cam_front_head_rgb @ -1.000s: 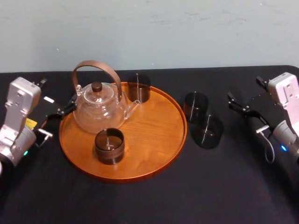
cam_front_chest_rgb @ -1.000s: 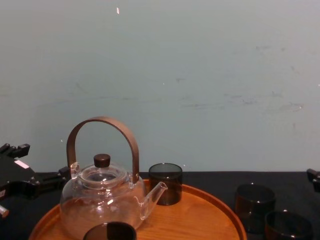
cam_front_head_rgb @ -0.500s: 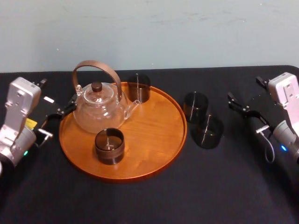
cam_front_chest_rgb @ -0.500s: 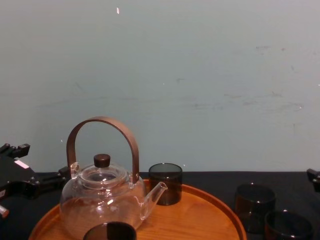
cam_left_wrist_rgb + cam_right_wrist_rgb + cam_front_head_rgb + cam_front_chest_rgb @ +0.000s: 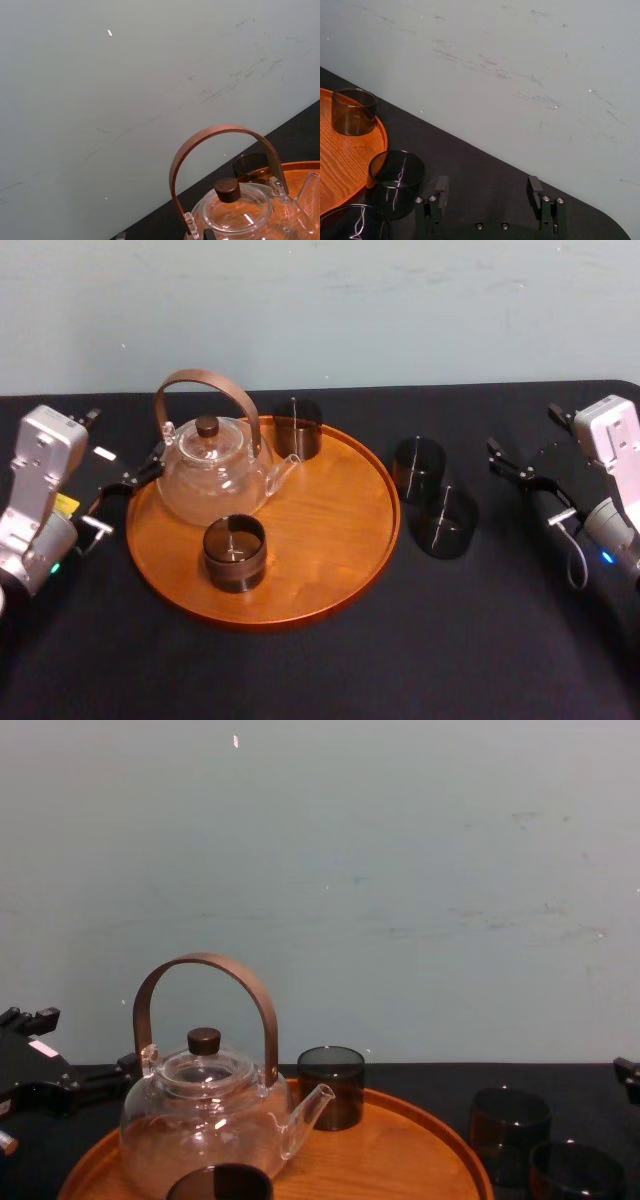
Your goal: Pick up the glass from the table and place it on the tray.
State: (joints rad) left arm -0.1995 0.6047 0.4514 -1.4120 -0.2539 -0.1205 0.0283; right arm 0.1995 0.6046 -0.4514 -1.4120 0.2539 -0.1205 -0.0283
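Glass is held by neither arm, so the pick-up is judged not yet begun, and the approach is the step in hand.

One matte black worktop (image 5: 480,640) is seen. One round wooden tray (image 5: 330,520) is carried left of its middle. One clear teapot (image 5: 210,475) with a brown hoop handle is set on the tray's far-left part.

Four smoked glasses are counted:
- The rim glass (image 5: 297,427) is stood at the tray's far rim, just beside the teapot's spout.
- The front glass (image 5: 234,552) is stood on the tray's near-left part.
- The farther glass (image 5: 418,468) is stood off the tray on the worktop, just beside the tray's right rim.
- The nearer glass (image 5: 446,522) is stood on the worktop close against the farther one. Whether the two touch cannot be told.

Two grippers are counted. The right gripper (image 5: 522,432) is held by the worktop's right edge, apart from the two loose glasses, with its fingers spread and nothing between them. The left gripper (image 5: 125,437) is parked at the tray's left rim beside the teapot, its fingers likewise spread.

For the next move, the right gripper is the better placed. It would need to be brought over one loose glass and its fingers set either side of the wall without the neighbour being knocked. Bare wood is offered on the tray's right half for the set-down.
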